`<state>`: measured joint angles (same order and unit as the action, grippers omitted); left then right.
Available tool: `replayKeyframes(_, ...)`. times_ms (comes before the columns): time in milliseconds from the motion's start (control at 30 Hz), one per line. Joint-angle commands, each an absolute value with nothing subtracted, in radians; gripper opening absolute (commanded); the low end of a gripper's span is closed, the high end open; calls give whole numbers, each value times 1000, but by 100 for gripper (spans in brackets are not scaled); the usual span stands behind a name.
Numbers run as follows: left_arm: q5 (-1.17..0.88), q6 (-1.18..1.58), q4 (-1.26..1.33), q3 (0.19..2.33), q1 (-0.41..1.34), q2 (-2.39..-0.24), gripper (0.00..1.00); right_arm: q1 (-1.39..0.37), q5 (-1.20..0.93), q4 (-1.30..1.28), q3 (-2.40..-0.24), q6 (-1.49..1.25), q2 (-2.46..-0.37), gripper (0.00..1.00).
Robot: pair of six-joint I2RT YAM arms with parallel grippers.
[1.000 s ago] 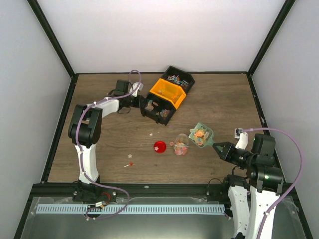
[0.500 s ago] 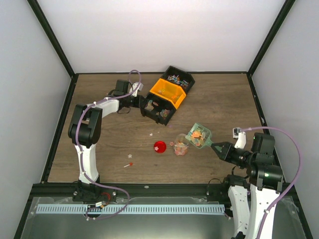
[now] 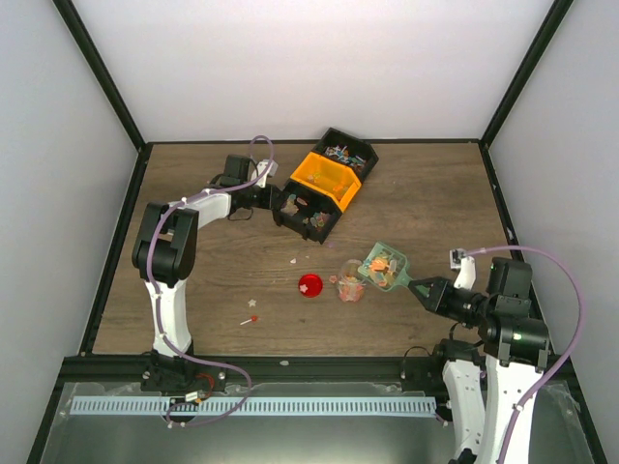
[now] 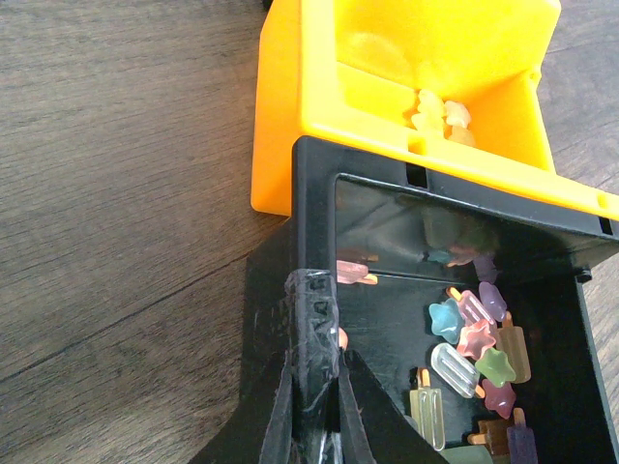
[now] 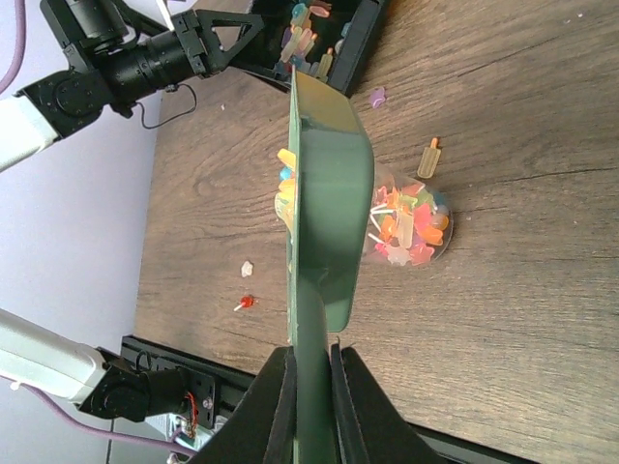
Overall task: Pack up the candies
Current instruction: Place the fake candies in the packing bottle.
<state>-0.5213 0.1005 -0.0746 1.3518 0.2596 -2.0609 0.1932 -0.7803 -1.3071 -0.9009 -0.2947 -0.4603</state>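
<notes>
With right hand point(image 5: 309, 372) clenched on green scoop point(image 5: 329, 184) handle and left hand point(image 4: 314, 387) clamped on black bin point(image 4: 290, 290) wall, tip slowly, lip centred over jar point(image 3: 350, 288), so candies point(image 3: 386, 261) heaped in scoop join those in jar, not desk point(image 3: 435, 193).

- In the right gripper point(image 5: 311, 356) jaws I read the scoop point(image 5: 324, 222) as dull green.
- Just past those jaws, the candies point(image 5: 411, 217) are mixed orange, pink, yellow and blue in a clear jar point(image 5: 443, 242).
- Past the jar from those jaws, the lid point(image 3: 309, 285) is red.
- In the left gripper point(image 4: 314, 360) jaws, the black bin point(image 4: 319, 290) is glossy; the candies inside are pastel pink, blue, yellow and purple.
- Beyond it, the orange bin point(image 4: 406, 87) is plain orange.
- The table point(image 4: 116, 193) is brown with a wood grain.
</notes>
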Motion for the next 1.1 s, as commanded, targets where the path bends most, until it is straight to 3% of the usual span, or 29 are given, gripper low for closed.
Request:
replayKeyframes(0,-529,90,-76,1318,259,-2107,4,193,-786,-1307,-896,-274,-476,1)
replayKeyframes(1067,-571,106,-38,1306,249,-2113,4,193,-699,-1278,-907,-274,-491,1)
